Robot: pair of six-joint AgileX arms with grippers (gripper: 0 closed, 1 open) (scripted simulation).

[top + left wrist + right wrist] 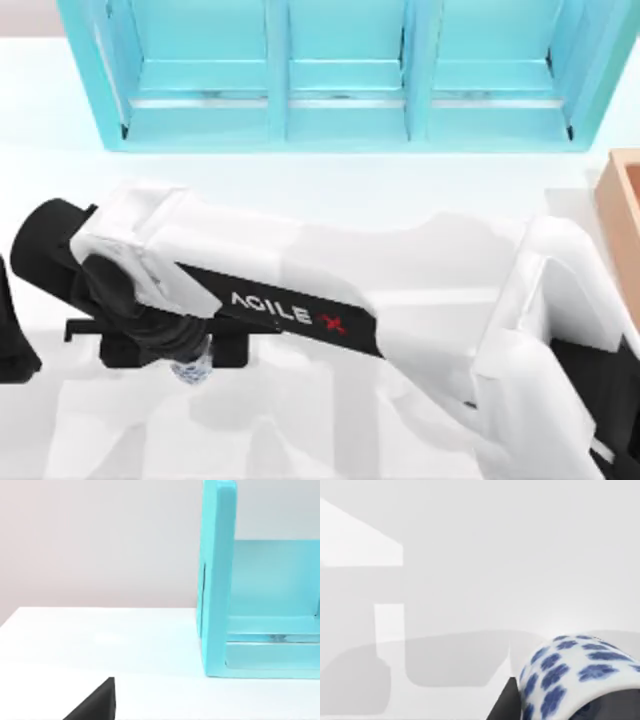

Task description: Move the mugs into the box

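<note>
Parked at the far left edge of the top view, a sliver of the left arm (12, 330), black, low over the white surface (300, 190); left gripper state: cannot tell, with just one dark fingertip (95, 702) poking into the left wrist view above the white surface (100, 640). Reaching across from the right side toward the left side of the surface, the right arm (330, 290), white with a black band lettered AGILE X, ending in the right gripper (190, 365) on the left half of the top view. Pinched in that gripper, a mug (192, 372), white with blue floral pattern, peeking out just beneath the black gripper body; seen close in the right wrist view as a curved blue-flowered wall (575, 680) pressed against a dark finger (505, 705), with the pale surface (470, 580) and soft shadows beyond it. Whether lifted clear of the surface or resting on it: cannot tell. Along the back of the surface, spanning most of the top view, a large turquoise shelf unit (340, 90) with three open compartments; its side panel and one compartment (220, 580) also caught in the left wrist view. At the far right edge, a corner of the tan box (622, 200), thick-walled, well apart from the held mug.
</note>
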